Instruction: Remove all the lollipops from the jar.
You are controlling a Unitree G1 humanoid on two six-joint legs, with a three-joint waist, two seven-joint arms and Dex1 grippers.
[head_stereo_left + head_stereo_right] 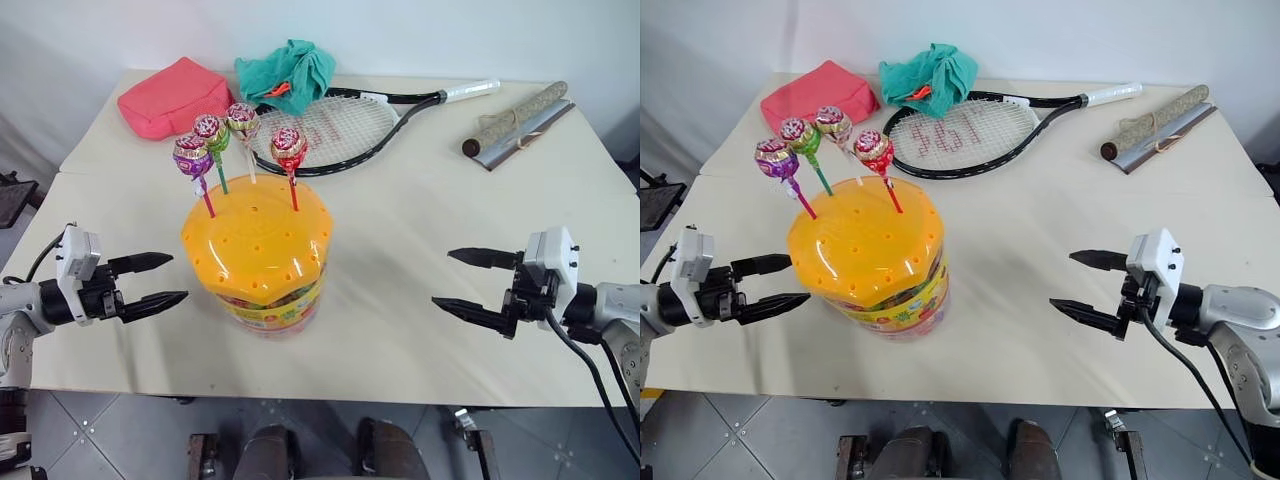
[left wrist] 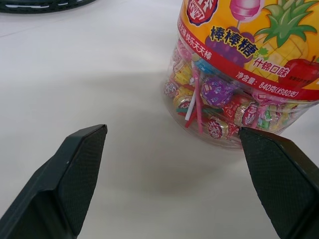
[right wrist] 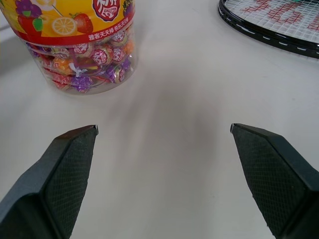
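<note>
Here, on table (image 1: 420,290): jar (image 1: 262,262) near front edge, upright, with domed orange lid (image 1: 256,235) full of small holes and colourful label band under it. Inside jar, behind clear wall, many wrapped candies, seen in both wrist views.

Stuck in lid, four lollipops, all upright or a little tilted, on far-left part of lid: purple (image 1: 192,157) on pink stick, nearest to left edge of jar; green-pink (image 1: 210,130) on green stick, just behind purple one and touching it or nearly so, cannot tell which; pink-gold (image 1: 243,120) on white stick, farthest back; red (image 1: 288,145) on red stick, more to right side of lid, apart from other three.

Left gripper (image 1: 158,281) just left of jar, at height of jar body, pointing toward it, fingers spread wide with nothing between, not touching jar. Right gripper (image 1: 466,280) well to right of jar, also pointing toward it, fingers spread wide and empty, above bare table.

Behind jar, racket (image 1: 330,130) flat on table, handle (image 1: 470,91) going to far right. Behind jar to left, pink pouch (image 1: 172,97). Beside pouch, teal cloth (image 1: 287,72), lying partly over head of racket. Far right of jar, at back, rolled mat (image 1: 515,122) tied with string, lying on flat grey piece.
</note>
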